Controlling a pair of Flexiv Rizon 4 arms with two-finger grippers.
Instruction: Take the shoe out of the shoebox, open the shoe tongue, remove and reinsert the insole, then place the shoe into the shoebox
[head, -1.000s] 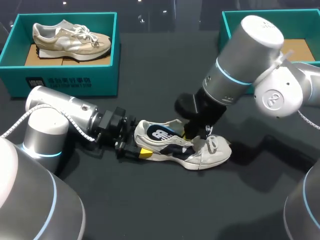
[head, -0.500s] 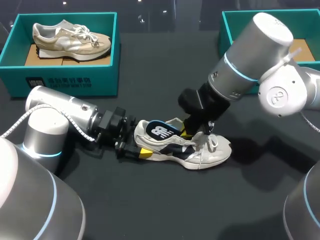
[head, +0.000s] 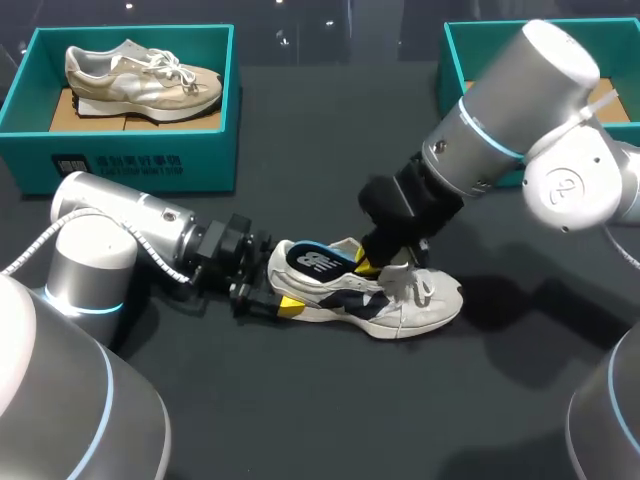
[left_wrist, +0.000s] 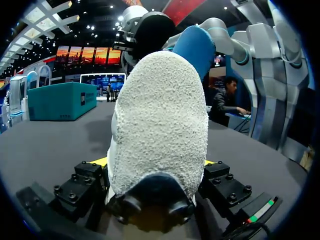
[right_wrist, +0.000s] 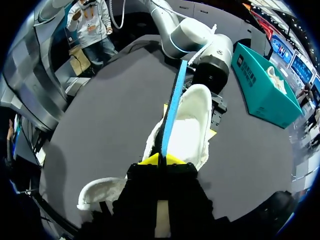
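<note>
Left gripper (head: 285, 303) (left_wrist: 154, 162): low on the table (head: 300, 410), at the heel end of the shoe (head: 400, 305) (left_wrist: 160, 125) (right_wrist: 192, 125). Fingers set moderately apart, one on each side of the heel, both pressed against it, so the heel is clamped between them. In the left wrist view the heel's rough white back stands straight ahead of the gripper, with a sliver of yellow tip showing on either side of it. Shoe: white with dark panels, sole down on the table, toe pointing away from the left gripper, laces loose over the forefoot. Right gripper (head: 368, 266) (right_wrist: 162, 160): over the middle of the shoe, just above its opening, coming down at a slant. Yellow tips drawn close together, pinching the insole (head: 312, 260) (right_wrist: 172, 107) by its thin edge. Insole: dark top with a white mark, blue underside. It runs from the right gripper back toward the heel; its heel end sits raised above the shoe's collar, and the pinched end is down at the shoe's opening. From the right wrist it shows nearly edge-on, a blue strip over the white interior of the shoe. A teal shoebox (head: 140, 150) (right_wrist: 260, 85) stands well apart from the shoe, beyond its heel end, with a beige shoe (head: 140, 75) lying inside. A second teal box (head: 455, 60) stands well apart, beyond the toe end.
</note>
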